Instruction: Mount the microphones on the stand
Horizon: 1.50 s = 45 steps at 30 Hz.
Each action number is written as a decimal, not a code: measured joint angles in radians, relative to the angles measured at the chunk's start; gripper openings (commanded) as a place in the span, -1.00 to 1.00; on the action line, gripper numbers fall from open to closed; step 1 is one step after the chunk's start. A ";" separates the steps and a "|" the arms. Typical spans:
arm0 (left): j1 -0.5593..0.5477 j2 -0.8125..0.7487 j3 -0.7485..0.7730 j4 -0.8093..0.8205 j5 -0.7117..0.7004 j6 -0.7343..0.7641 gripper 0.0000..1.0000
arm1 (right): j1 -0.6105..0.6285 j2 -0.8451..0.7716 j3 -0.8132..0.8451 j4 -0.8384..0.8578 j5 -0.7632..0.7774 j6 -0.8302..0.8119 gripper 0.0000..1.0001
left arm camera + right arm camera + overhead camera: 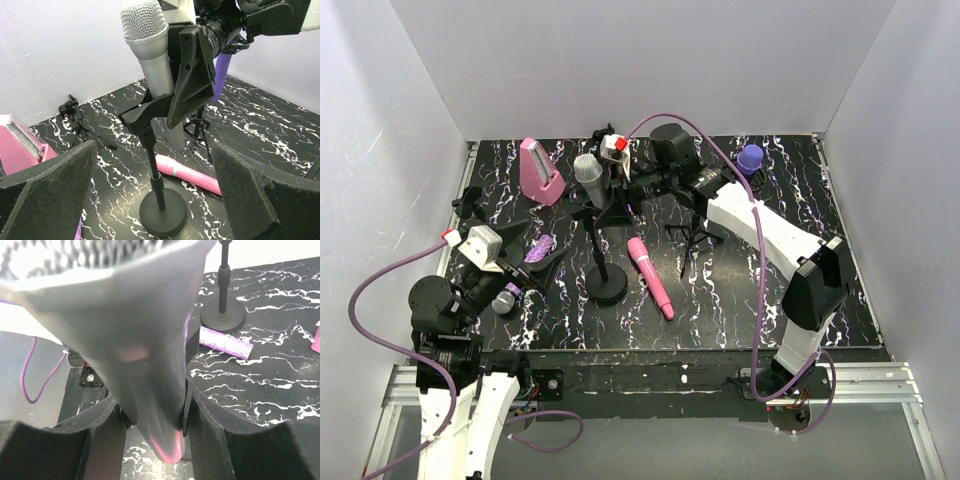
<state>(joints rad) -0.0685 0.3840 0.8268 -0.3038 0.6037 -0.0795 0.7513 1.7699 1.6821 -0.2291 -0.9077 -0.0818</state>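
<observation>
On the black marbled table (800, 200), my right claw (615, 195) clenches the silver microphone (150, 55) between its fingers, apparently seating it in the clip (137, 115) of the stand (159, 190) just beneath, while my left claw (155, 150) hangs released, facing them.

Soft, even white light fills the enclosure and bounces off the pale walls (620, 60), so shadows on the black marbled table (720, 300) are faint. The overhead view is sharp. In the right wrist view the silver-grey microphone (135, 340) is a close blur tinged with a pink reflection, while the table beyond is crisp. In the left wrist view the near fingers (45, 195) look soft-edged.
</observation>
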 measured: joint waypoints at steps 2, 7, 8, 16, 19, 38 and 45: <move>0.000 0.000 0.004 -0.006 0.000 0.000 0.96 | 0.000 0.000 0.021 -0.014 -0.005 0.011 -0.64; 0.000 0.000 0.014 -0.019 0.000 0.005 0.96 | -0.003 0.001 0.120 -0.043 -0.015 0.049 -0.67; 0.000 0.000 0.017 -0.021 0.001 0.006 0.96 | -0.006 0.001 0.146 -0.045 -0.016 0.059 -0.67; 0.000 0.002 0.024 -0.027 0.007 0.007 0.96 | -0.116 0.001 0.264 -0.028 -0.018 0.156 -0.69; 0.000 0.010 0.025 -0.024 0.012 0.003 0.96 | -0.180 0.008 0.306 -0.023 -0.003 0.179 -0.69; 0.000 0.058 0.025 0.020 0.040 -0.038 0.96 | -0.661 0.052 0.369 0.048 0.127 0.168 -0.71; 0.000 0.063 -0.016 0.055 0.058 -0.085 0.96 | -0.715 -0.002 0.134 0.038 0.201 0.027 -0.70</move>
<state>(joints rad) -0.0685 0.4465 0.8112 -0.2485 0.6621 -0.1650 0.0360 1.7683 1.8156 -0.1909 -0.7067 -0.0547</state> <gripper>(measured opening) 0.981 0.523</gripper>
